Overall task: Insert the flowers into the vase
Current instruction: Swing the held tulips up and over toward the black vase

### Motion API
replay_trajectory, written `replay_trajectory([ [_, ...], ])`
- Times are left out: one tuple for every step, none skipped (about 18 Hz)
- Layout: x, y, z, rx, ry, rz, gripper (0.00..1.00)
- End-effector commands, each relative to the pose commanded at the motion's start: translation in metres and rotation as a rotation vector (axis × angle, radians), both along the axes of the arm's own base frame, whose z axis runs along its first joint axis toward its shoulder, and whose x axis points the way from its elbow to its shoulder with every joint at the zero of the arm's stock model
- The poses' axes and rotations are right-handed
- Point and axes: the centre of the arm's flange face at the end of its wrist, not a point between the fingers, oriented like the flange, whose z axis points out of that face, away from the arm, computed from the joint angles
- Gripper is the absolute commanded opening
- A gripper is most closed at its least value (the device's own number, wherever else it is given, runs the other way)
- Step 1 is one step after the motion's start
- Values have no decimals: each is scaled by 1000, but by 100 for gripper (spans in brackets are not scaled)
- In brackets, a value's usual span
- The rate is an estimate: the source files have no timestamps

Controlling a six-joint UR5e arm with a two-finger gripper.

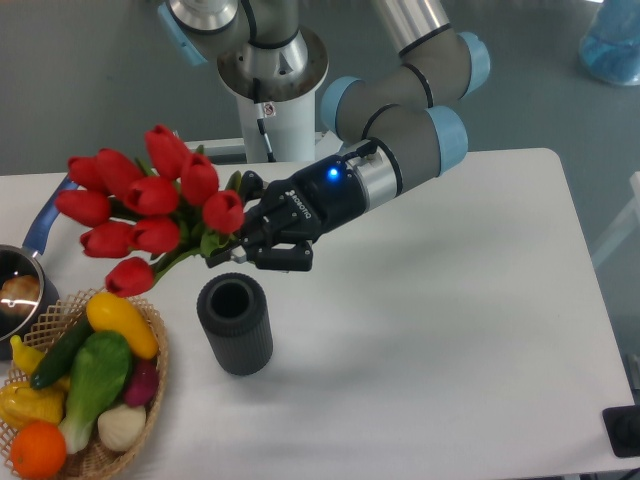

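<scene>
The flowers (140, 210), a bunch of red tulips with green stems, hang in the air at the left, heads tilted up and to the left. My gripper (240, 248) is shut on their stems, just above and slightly right of the vase (234, 323). The vase is a dark ribbed cylinder standing upright on the white table, its mouth open and empty. The stem ends are hidden between the fingers.
A wicker basket (150, 385) with toy fruit and vegetables sits at the front left. A blue-handled saucepan (22, 275) stands at the left edge. The robot's white base (270, 110) rises behind the table.
</scene>
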Motion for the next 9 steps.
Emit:
replay_trajectory([
  [-1,1,-10,37,-7,1,14],
  [-2,2,-15,63,-22,-4,14],
  [-1,1,-16,74,-33,-6,14],
  [1,1,-18,78,-36,-8,14],
  [2,2,-20,79,-35,-7,14],
  [3,2,-20,80,-36,-9,14],
  [3,3,-21,80,-37,-10,13],
  [5,5,-21,78,-37,-14,14],
  [11,9,-20,80,-35,-26,13],
])
